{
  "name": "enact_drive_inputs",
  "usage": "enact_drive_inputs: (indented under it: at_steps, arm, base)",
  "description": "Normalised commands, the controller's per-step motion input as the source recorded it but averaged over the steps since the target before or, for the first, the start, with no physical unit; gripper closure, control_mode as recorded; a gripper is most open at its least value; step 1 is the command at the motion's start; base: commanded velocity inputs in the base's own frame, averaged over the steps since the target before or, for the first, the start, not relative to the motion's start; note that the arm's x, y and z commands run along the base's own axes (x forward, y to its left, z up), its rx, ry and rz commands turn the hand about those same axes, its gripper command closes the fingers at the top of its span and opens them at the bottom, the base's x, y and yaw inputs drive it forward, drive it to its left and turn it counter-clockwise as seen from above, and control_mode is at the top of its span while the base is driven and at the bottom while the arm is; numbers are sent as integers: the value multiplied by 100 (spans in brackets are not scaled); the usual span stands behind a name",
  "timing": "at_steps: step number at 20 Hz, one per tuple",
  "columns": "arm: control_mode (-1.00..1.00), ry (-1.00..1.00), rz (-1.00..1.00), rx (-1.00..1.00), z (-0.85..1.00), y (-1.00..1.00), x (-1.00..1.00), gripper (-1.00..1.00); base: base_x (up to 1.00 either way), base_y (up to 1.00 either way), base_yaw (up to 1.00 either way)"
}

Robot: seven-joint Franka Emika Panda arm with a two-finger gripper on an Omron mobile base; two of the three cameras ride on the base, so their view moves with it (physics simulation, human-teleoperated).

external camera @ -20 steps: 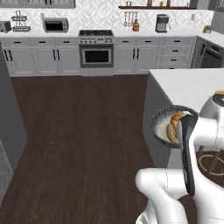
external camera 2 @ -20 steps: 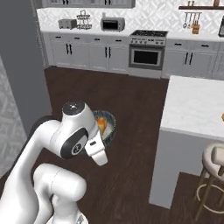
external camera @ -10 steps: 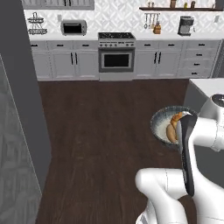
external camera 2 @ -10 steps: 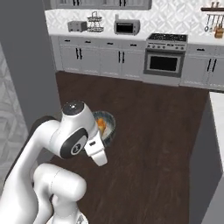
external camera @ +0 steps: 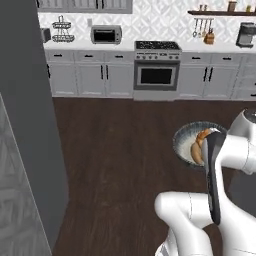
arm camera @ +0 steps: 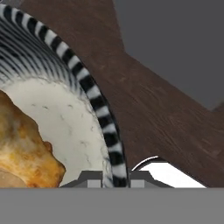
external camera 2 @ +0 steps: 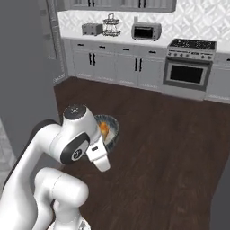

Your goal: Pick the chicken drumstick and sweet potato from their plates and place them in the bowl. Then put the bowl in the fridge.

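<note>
While gripper (arm camera: 111, 177) clamped on bowl (arm camera: 94, 98) rim, prob. open floor (external camera: 125, 145) ahead.

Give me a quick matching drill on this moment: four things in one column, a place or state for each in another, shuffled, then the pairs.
Things:
1. bowl
2. gripper
3. microwave
4. oven

Places or states:
A. on the far counter
B. built into the far cabinets, under the stovetop
C. held above the dark wood floor, food inside
D. shut on the rim

Pairs: 1-C, 2-D, 3-A, 4-B
</note>
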Motion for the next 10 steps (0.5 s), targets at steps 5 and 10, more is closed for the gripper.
enact_drive_inputs:
  at_steps: [5,10]
  arm:
    - [100,0,0,0,0,0,0,100]
    - [100,0,0,0,0,0,0,100]
  base:
    - [100,-36,39]
    - [100,-67,49]
